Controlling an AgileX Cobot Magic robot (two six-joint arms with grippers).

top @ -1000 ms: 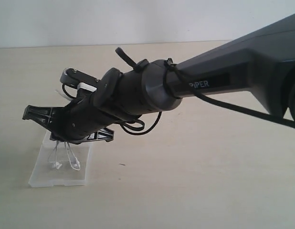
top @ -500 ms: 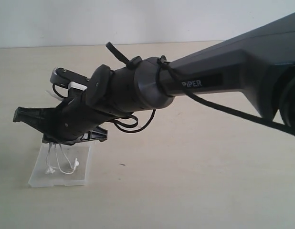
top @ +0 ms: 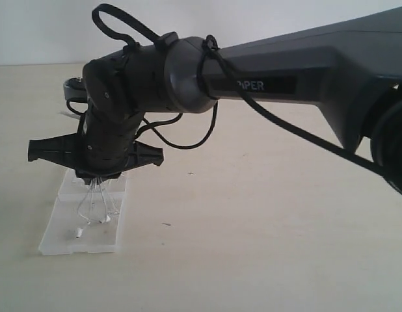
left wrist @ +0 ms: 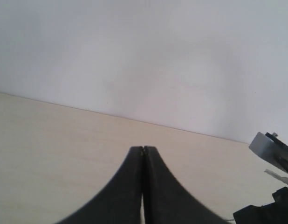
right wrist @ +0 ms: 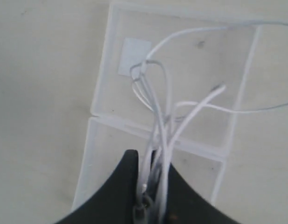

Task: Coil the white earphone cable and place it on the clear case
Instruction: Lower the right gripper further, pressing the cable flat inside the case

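Clenched on the earphone cable (right wrist: pixel 159 140) with the right hand (right wrist: pixel 151 158), directly over the clear case (right wrist: pixel 111 154). Lower straight, settle loops inside the rim, then release slowly.

Looks like a lab test bench: pale wooden table (top: pixel 266 247), plain white wall (top: pixel 45 26).

surface: pale wood-grain tabletop (top: pixel 266 227); backdrop: plain white wall (top: pixel 45 29); light: soft, even
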